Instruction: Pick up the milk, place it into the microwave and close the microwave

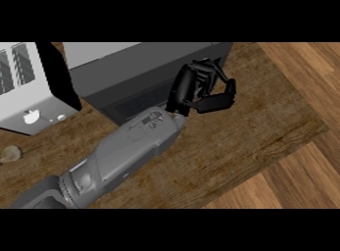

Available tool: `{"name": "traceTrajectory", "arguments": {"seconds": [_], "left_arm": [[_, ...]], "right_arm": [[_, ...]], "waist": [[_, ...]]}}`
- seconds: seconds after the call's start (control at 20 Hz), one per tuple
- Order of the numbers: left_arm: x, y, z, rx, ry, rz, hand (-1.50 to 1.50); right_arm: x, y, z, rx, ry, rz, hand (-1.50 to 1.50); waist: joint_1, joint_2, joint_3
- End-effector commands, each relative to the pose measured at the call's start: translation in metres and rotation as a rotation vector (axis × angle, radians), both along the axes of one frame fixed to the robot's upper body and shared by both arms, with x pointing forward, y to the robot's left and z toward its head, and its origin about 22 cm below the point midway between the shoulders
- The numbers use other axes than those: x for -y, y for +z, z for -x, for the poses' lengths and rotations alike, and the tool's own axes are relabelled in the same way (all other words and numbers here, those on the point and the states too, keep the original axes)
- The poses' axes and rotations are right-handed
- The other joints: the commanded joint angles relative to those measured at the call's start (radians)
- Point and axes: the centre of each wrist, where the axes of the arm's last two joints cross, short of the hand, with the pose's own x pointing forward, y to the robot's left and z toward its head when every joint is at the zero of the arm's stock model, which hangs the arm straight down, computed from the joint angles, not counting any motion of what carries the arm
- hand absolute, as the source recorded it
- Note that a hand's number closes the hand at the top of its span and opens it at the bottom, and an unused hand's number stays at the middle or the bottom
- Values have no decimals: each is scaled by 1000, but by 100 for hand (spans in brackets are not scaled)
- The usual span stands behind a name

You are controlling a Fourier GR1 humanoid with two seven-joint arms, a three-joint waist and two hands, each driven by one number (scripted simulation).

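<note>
Nearest to us, the grey left forearm (122, 152) ran in from the lower left across the wooden counter (259, 127). Its black left hand (190, 90) hung at the front right corner of the microwave (122, 73), fingers curled toward the thumb with nothing that we could see between them. The milk was hidden from us. A white toaster (20, 83) stood just left of the microwave, a small beige lump (10, 154) near it.
</note>
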Motion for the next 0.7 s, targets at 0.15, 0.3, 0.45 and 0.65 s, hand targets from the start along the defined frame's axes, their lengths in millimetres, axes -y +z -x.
{"name": "traceTrajectory", "arguments": {"seconds": [0.15, 0.3, 0.45, 0.65], "left_arm": [[-4, -6, -17, -102, 195, -3, 150], [-7, -14, -17, -123, 179, -21, 150], [-18, -17, -23, -109, 181, -56, 150], [-28, -22, -27, -140, 166, -85, 150]], "right_arm": [[15, 5, 3, 1, -28, -19, -150], [25, 16, 7, 26, -59, -20, -150], [31, 16, 9, 29, -88, -44, -150], [39, 17, 14, 26, -95, -32, -150]], "waist": [[43, 8, 2], [61, 9, -1], [88, 10, -1], [106, 9, -2]]}}
